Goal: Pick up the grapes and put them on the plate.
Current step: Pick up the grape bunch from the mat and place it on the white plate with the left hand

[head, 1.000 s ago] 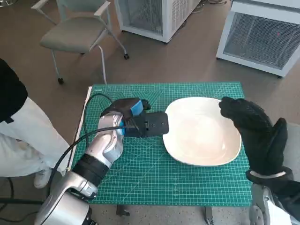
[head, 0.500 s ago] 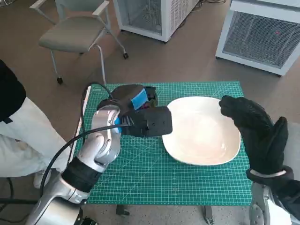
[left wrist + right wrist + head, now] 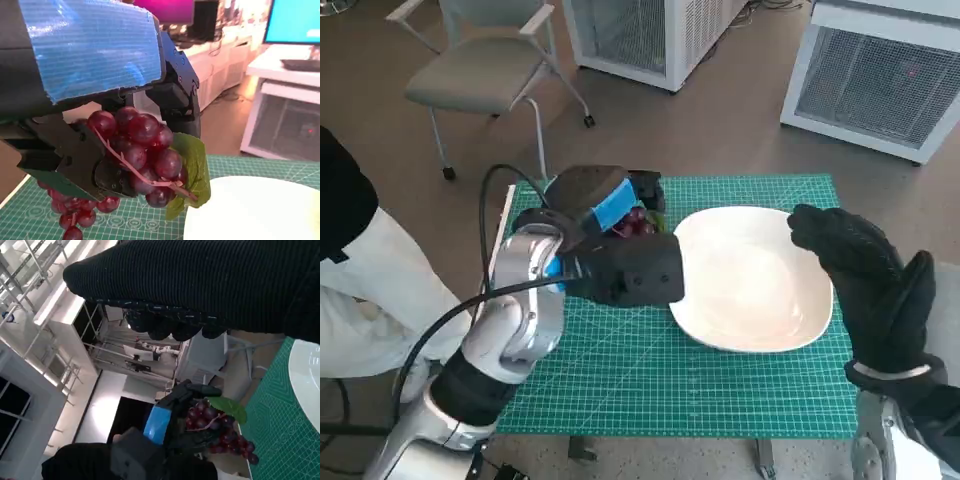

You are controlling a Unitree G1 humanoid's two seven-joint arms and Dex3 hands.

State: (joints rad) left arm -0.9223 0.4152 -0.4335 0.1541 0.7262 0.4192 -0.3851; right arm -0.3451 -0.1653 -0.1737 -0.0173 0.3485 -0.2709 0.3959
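Grapes (image 3: 137,150) gripped under left hand (image 3: 605,215), lifted beside plate (image 3: 750,280), right hand (image 3: 870,285) empty, fingers apart.

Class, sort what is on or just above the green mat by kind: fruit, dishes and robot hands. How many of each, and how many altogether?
Fruit: 1, the bunch of grapes, held by the left robot hand
Dishes: 1, the white plate
Robot hands: 2, counting the gloved right robot hand
Total: 4
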